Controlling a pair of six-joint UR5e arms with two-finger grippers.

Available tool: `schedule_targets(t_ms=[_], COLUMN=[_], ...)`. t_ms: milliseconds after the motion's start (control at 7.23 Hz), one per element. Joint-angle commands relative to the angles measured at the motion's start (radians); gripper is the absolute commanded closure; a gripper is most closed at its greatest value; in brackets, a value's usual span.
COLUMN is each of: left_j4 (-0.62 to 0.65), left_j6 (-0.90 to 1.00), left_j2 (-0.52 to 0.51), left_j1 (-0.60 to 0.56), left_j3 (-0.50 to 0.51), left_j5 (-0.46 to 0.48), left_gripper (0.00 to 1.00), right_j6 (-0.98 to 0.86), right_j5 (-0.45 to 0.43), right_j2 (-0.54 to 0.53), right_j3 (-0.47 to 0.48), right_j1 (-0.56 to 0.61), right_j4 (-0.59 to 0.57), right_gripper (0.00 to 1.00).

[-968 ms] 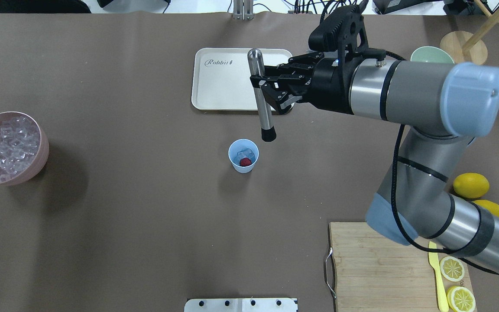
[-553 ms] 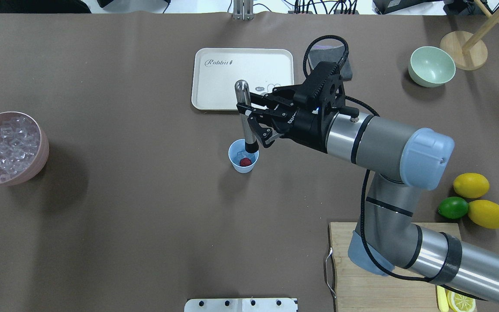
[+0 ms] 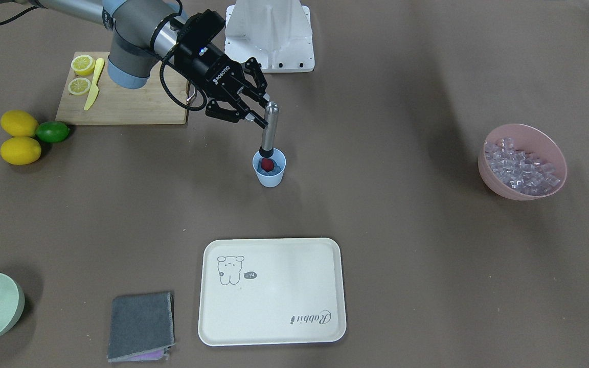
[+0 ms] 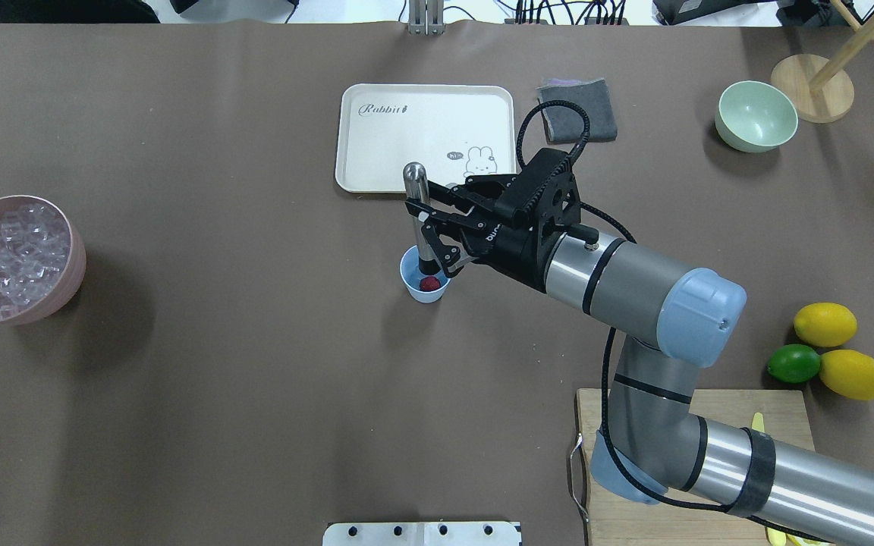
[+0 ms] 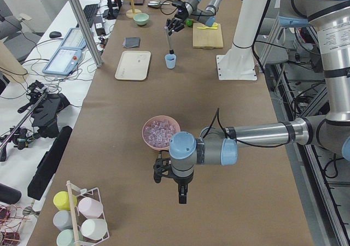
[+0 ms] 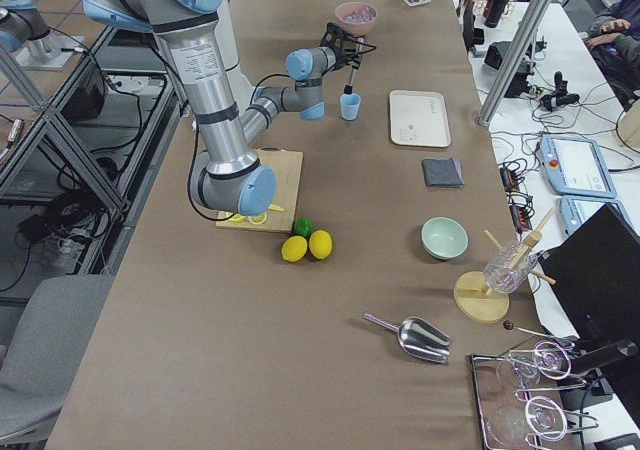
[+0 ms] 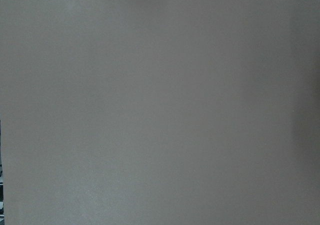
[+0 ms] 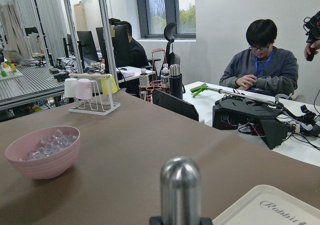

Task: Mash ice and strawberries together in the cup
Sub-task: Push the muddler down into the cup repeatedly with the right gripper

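Observation:
The light-blue cup (image 4: pixel 412 282) (image 3: pixel 269 176) stands mid-table with the red strawberry (image 4: pixel 429 284) (image 3: pixel 267 164) inside it. Any ice in the cup is hidden from me; loose ice cubes (image 4: pixel 8 254) (image 3: pixel 519 166) fill the pink bowl (image 4: pixel 77 262). My right gripper (image 4: pixel 425 218) (image 3: pixel 265 116) is shut on a steel muddler (image 4: pixel 416 182) (image 3: pixel 270 125), held nearly upright. Its black tip hangs just above the cup's mouth. The muddler's rounded top (image 8: pixel 180 185) fills the bottom of the right wrist view. My left gripper (image 5: pixel 159 176) hangs over bare table near the pink bowl; I cannot tell its state.
A cream tray (image 4: pixel 384 136) lies just beyond the cup, with a grey cloth (image 4: pixel 577 110) and a pale green bowl (image 4: pixel 756 115) to its right. Two lemons (image 4: pixel 824 324) and a lime (image 4: pixel 793 363) sit by the cutting board (image 4: pixel 740 409).
My right gripper has carried the muddler from over the tray toward me and down. Its black tip, earlier above and beside the cup, is now just above the cup's mouth.

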Motion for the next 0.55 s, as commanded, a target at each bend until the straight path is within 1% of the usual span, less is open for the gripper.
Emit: schedule_targets(t_ms=[0,415], left_j4=[-0.007,-0.009], left_j6=[0.0,0.0], left_j2=[0.01,0.013], left_j1=[0.0,0.0], left_j3=[-0.003,-0.005], left_j5=[0.0,0.0], left_gripper=[0.01,0.01], right_j6=[-0.001,-0.005], right_j5=[-0.036,-0.039], right_j2=[0.037,0.022], right_j3=[-0.108,-0.115], right_j1=[-0.011,-0.042], right_j4=[0.093,0.087], right_gripper=[1.0,1.0])
